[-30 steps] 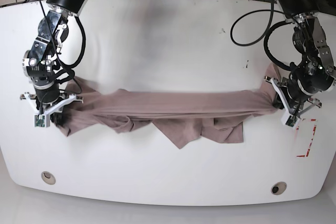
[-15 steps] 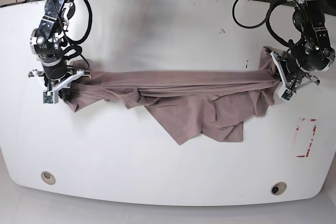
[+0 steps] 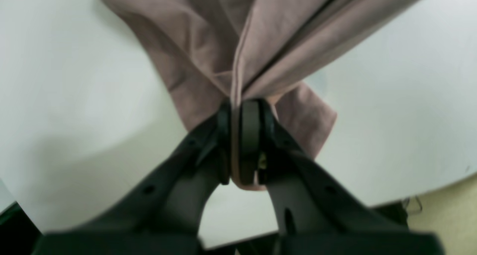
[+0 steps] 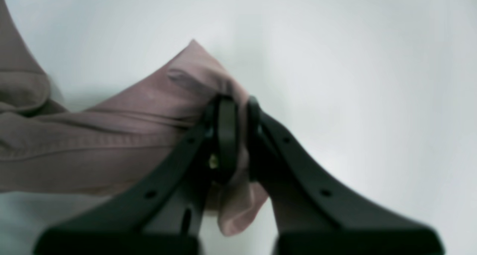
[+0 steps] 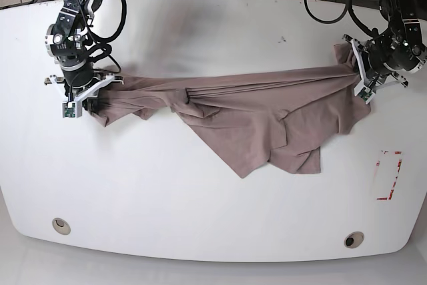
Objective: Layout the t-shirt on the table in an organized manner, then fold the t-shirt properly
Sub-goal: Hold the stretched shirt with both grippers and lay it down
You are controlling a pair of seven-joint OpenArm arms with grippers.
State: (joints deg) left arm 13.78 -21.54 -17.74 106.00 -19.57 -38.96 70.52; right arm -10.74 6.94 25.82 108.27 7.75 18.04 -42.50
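In the base view, the mauve-brown t-shirt [image 5: 257, 118] stretches across the far half of the white tabletop [image 5: 167, 211], between the two grippers. Its upper edge forms a taut, creased band running from near the tabletop's left edge toward its right edge, while the lower part spreads toward the near edge in uneven, pointed folds. The left gripper [image 5: 362, 83] holds the cloth's end toward the right edge, and a bunched flap [image 5: 345, 54] sticks up beside it. The right gripper [image 5: 87, 101] holds the other end toward the left edge. A red-white tape rectangle [image 5: 387, 175] lies near the right edge, and a round grommet hole sits near each of the two near corners, left [image 5: 61, 226] and right [image 5: 354, 239].

In the left wrist view, the left gripper's fingers pinch a gathered strip of the t-shirt, whose folded end pokes out below the fingertips. Long folds rise from the grip, and looser cloth lies behind it.

In the right wrist view, the right gripper's fingers are closed on bunched t-shirt fabric. A crumpled tip hangs out below them, and a stitched seam [image 4: 93, 141] runs off toward the picture's left side.
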